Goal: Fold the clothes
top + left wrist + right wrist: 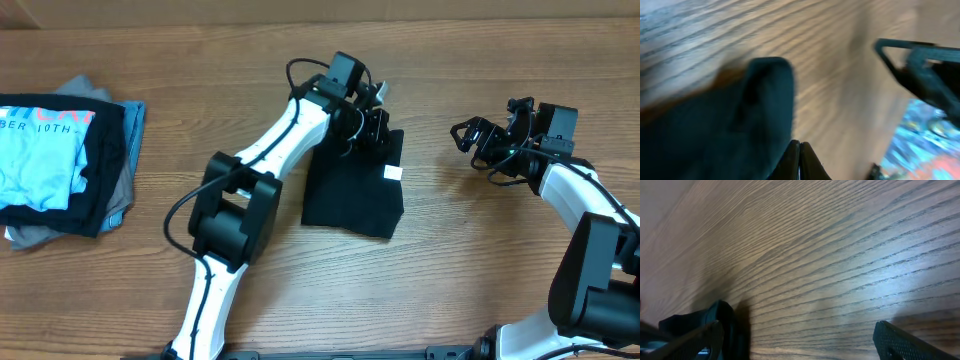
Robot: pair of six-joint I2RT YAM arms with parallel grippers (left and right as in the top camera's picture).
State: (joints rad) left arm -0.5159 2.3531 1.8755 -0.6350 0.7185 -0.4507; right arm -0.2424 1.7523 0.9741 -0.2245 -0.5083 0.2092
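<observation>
Left gripper [372, 128], clenched, at far edge of folded black T-shirt [352, 195]; right gripper [478, 140], jaws spread, well to its right; stack of garments [60, 165] well to its left.

The worktop [480, 260] is bare along its far edge and in the middle of its near edge. At the left edge a pile of clothes [60, 160] blocks the way. The left arm [260, 170] crosses the middle slantwise and ends over the folded black garment [355, 195]. Between this garment and the right arm [590, 230] there is an open gap.
</observation>
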